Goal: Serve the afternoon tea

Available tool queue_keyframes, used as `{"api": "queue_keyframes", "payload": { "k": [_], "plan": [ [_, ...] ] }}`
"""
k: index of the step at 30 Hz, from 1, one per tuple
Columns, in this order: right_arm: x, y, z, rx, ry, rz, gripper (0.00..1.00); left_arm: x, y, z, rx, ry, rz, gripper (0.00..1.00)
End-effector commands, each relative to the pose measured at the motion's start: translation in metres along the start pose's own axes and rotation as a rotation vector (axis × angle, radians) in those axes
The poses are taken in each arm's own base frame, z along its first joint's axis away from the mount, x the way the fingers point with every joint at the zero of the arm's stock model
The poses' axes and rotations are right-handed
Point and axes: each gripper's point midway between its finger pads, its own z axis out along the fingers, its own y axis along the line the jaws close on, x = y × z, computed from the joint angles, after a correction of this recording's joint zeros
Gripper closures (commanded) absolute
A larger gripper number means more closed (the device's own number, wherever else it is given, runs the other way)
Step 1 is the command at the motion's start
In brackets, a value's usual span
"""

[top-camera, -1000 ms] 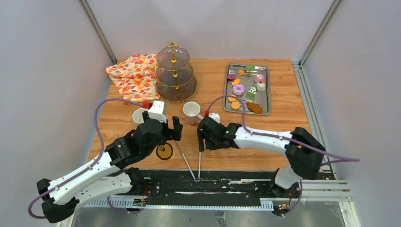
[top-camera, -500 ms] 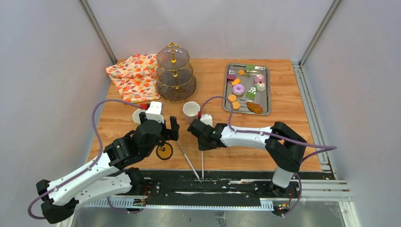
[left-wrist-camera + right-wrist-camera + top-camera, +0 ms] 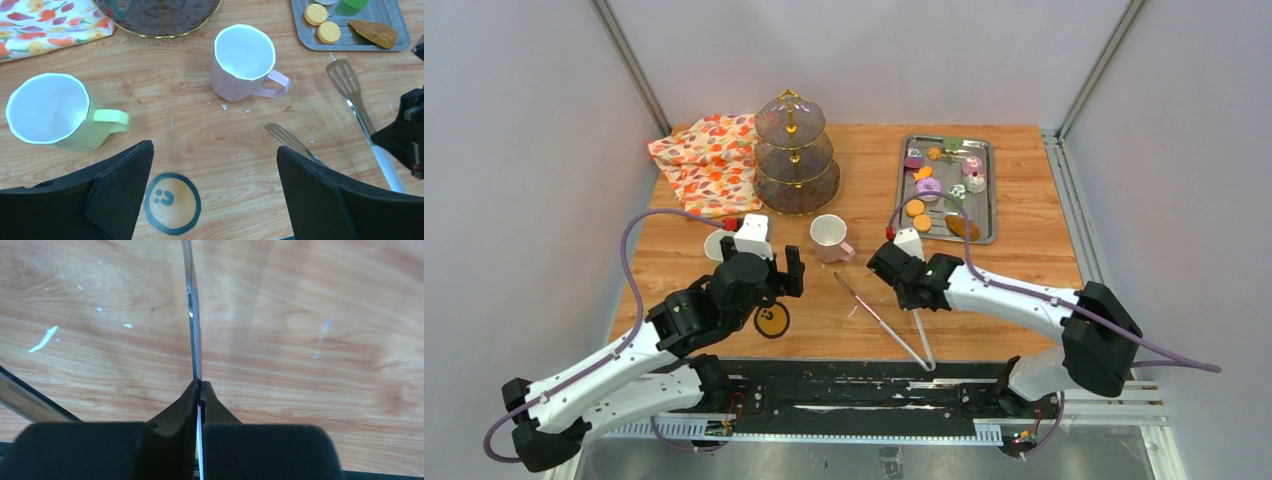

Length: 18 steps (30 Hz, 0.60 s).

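Clamping one arm of metal tongs (image 3: 192,315) in right gripper (image 3: 200,390), fully clenched. Holding left gripper (image 3: 212,150) wide apart, grasping nothing. Just ahead of it: pink mug (image 3: 240,65); ahead-left: yellow-green mug (image 3: 50,117). Beyond right gripper: pastries (image 3: 944,185) on steel tray (image 3: 902,190). Farther ahead of left: stand (image 3: 794,155).

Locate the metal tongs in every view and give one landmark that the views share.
Top external: the tongs form a V at near centre, below the pink mug.
Left wrist: tongs on the right side, both flat tips showing.
Right wrist: one arm of the tongs, edge-on, runs up the centre.
Shared landmark: the right gripper, shut on one tong arm.
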Motion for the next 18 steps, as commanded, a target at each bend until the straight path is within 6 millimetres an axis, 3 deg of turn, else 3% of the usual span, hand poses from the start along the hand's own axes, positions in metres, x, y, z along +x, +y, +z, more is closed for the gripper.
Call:
{"api": "queue_keyframes", "payload": {
  "k": [1, 7, 12, 13, 18],
  "plan": [
    [-0.013, -0.045, -0.009, 0.139, -0.046, -0.209, 0.99, -0.007, -0.006, 0.006, 0.006, -0.028, -0.034, 0.02],
    [-0.030, -0.052, 0.008, 0.217, -0.004, -0.408, 0.99, -0.009, -0.015, 0.008, 0.027, -0.019, -0.044, 0.02],
    [-0.042, -0.049, 0.031, 0.213, -0.015, -0.421, 0.99, -0.010, -0.013, 0.006, 0.026, -0.021, -0.049, 0.02],
    [-0.045, -0.047, 0.034, 0.196, -0.026, -0.412, 0.95, -0.010, -0.013, 0.006, 0.025, -0.022, -0.050, 0.02],
    [-0.067, -0.045, 0.026, 0.143, -0.080, -0.367, 0.52, -0.010, -0.011, 0.005, 0.022, -0.016, -0.041, 0.02]
  ]
}}
